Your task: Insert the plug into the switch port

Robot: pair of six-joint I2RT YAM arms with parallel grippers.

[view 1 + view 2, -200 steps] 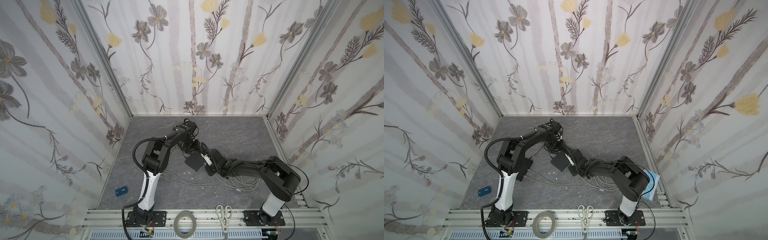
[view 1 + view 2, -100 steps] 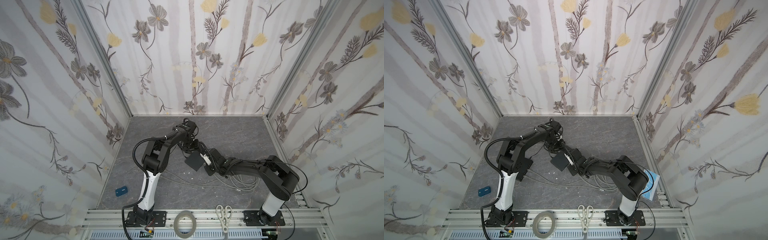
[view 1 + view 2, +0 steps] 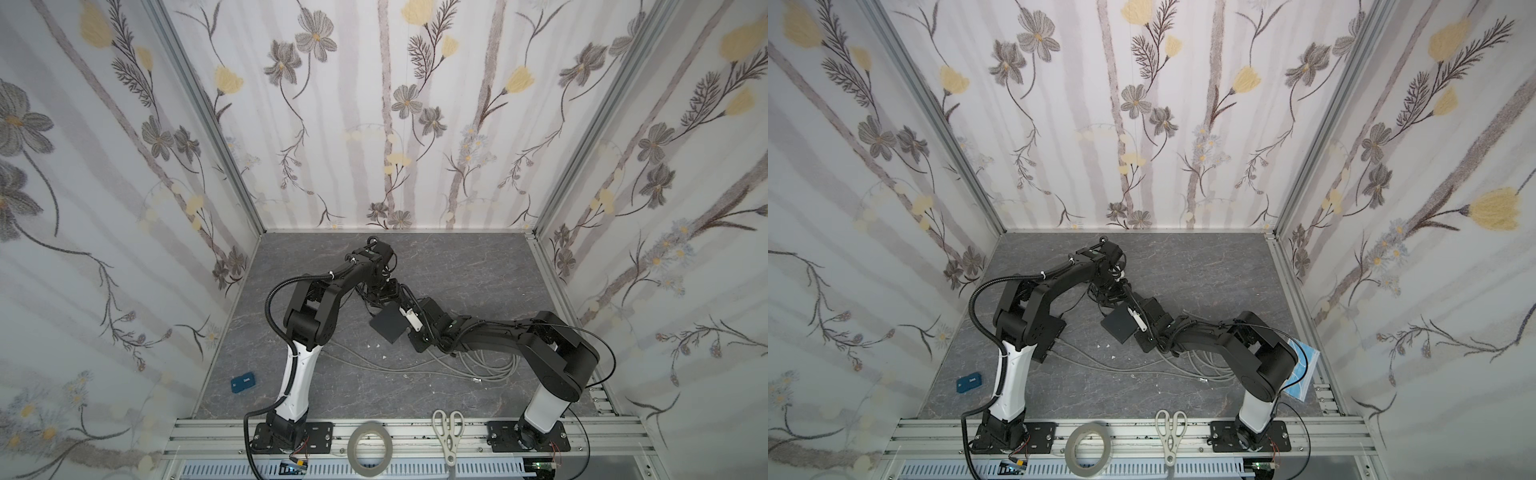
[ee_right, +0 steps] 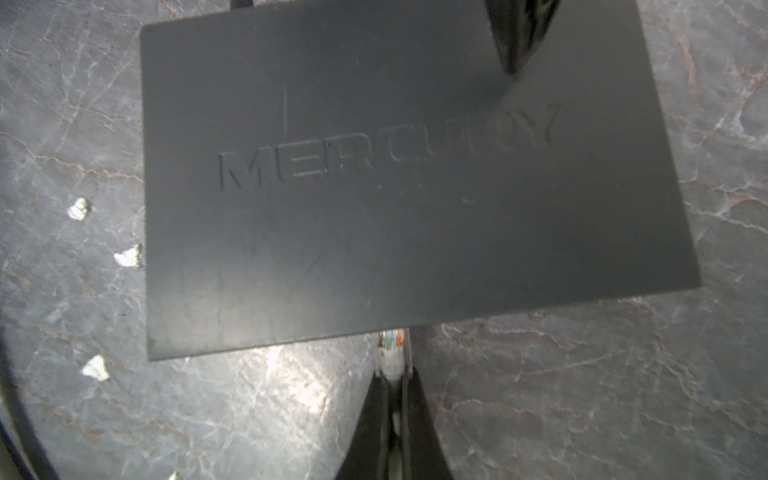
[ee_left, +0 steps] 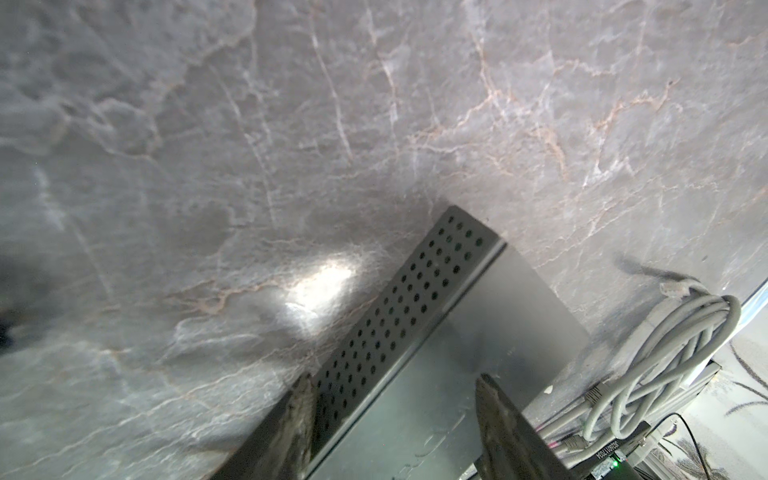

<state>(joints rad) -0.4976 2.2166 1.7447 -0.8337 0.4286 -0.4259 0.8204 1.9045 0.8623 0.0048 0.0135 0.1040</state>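
Observation:
The switch (image 3: 388, 323) (image 3: 1119, 326) is a flat dark grey box marked MERCURY (image 4: 374, 166), held above the marble floor by my left gripper. My left gripper (image 5: 392, 395) straddles it, one finger (image 5: 299, 411) against the perforated side wall (image 5: 415, 291), the other finger (image 5: 496, 415) on the broad top face (image 4: 517, 37). My right gripper (image 4: 392, 376) (image 3: 409, 320) is shut on the clear plug (image 4: 391, 353). The plug's tip meets the switch's near edge. The port itself is hidden under that edge.
A coil of grey network cables (image 3: 469, 365) (image 5: 665, 353) lies under the right arm. White scraps (image 4: 79, 208) dot the floor beside the switch. A blue box (image 3: 243, 384) sits front left. Tape roll (image 3: 370, 442) and scissors (image 3: 449, 432) lie on the front rail.
The right arm has shifted very slightly near the switch. The switch and the left gripper stand as before.

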